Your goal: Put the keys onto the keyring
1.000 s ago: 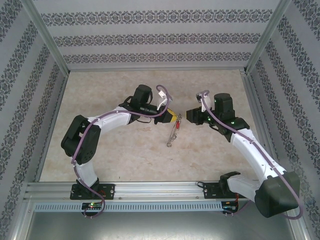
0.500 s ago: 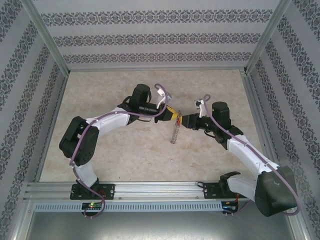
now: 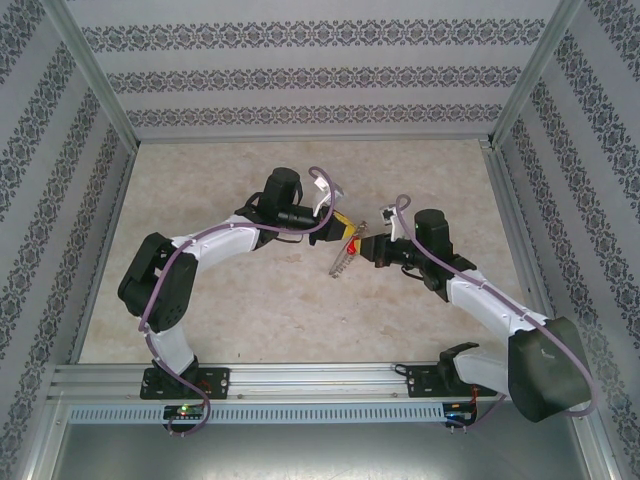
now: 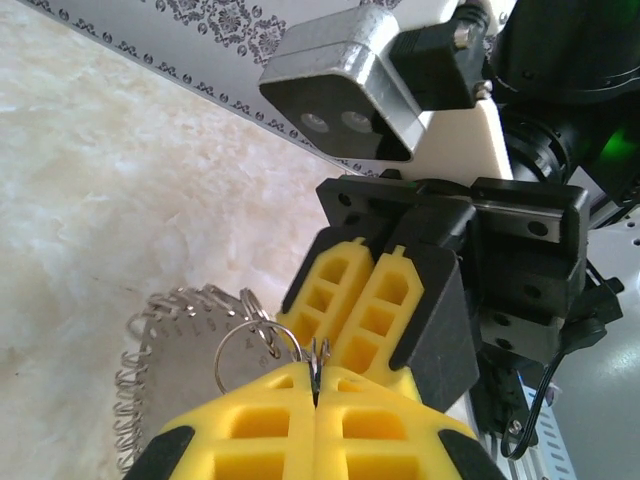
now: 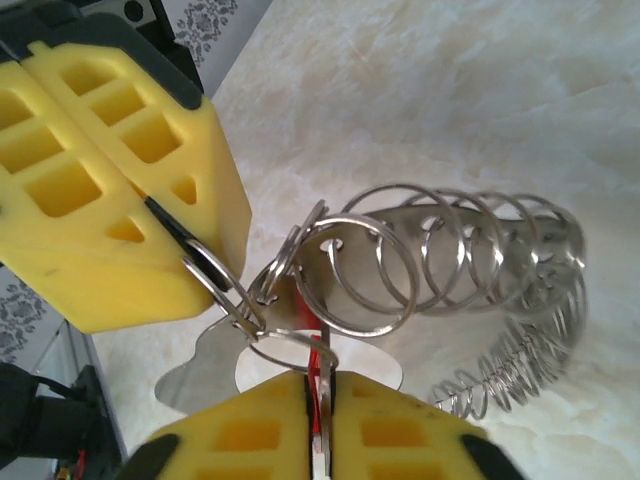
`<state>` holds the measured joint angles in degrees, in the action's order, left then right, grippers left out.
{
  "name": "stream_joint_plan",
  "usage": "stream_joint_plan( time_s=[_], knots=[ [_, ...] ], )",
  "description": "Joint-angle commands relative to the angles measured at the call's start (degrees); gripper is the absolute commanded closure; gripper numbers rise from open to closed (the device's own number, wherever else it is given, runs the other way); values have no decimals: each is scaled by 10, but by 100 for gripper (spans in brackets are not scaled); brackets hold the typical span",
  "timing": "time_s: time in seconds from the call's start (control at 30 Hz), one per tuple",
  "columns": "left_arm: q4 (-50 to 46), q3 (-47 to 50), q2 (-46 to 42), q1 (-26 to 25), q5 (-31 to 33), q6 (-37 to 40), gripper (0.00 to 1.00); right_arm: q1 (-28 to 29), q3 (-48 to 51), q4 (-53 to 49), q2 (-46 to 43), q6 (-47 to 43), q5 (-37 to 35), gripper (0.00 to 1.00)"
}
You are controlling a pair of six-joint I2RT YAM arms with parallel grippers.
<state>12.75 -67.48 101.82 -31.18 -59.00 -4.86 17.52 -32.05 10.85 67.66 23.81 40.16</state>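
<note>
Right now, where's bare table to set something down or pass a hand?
Free: the far strip of table along the back wall; the near patch between left arm, right arm and front rail. Crowded: centre, where left hand grips the keyring and right hand the key.

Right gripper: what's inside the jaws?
A sliver of the red key and a metal edge show in the shut right gripper. Its pads cover the rest, but it's visibly threaded on the keyring.
</note>
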Motion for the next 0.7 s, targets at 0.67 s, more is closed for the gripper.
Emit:
stream_joint_plan(
  time_s=[0.67],
  knots=[
    [75,15,-22,-5,1,-24,100,-1,-1,-34,-10,-24,49,65]
  ],
)
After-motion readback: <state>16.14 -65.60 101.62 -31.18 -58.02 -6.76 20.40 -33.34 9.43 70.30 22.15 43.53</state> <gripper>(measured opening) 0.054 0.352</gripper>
